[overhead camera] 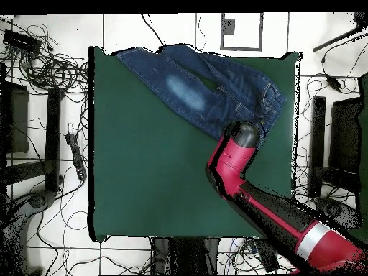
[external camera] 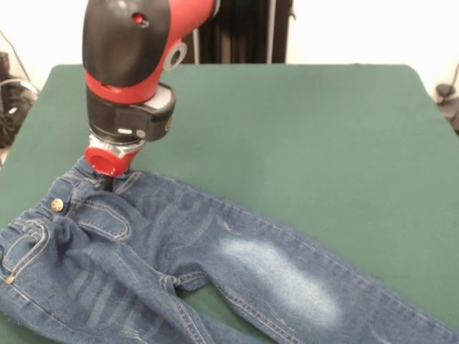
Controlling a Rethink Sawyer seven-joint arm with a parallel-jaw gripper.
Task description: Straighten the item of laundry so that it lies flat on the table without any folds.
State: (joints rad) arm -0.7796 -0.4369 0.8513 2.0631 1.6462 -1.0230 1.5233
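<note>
Much of the jeans (external camera: pixel 215 265) runs off the near edge of the front view: both leg cuffs are cut away there, and only the waist, the seat and the upper legs show. Nearest in that view lie the two legs, the right-hand one carrying a faded whitish patch on the thigh, with a wedge of green showing between them at the crotch. A little farther, at the left, the waistband lies with its brass button (external camera: pixel 57 205) face up and some rumpling around the pocket and fly.

At the far edge of the waistband the gripper (external camera: pixel 107 183) comes down onto the denim. Only a dark tip shows below the red collar of the arm (external camera: pixel 129 64), and the bulky wrist hides the rest, so whether it is clenched on the cloth or released cannot be told. From overhead the arm's head covers that spot entirely.

Beyond the garment the table (external camera: pixel 301 122) stretches bare and green to its far rounded corners. Overhead, the jeans (overhead camera: pixel 208 83) lie along one edge of the table (overhead camera: pixel 144 180), near a corner, with one leg reaching just past the rim. Tangled cables (overhead camera: pixel 57 65) and dark stands (overhead camera: pixel 52 136) crowd the tiled floor (overhead camera: pixel 129 29) around the table.
</note>
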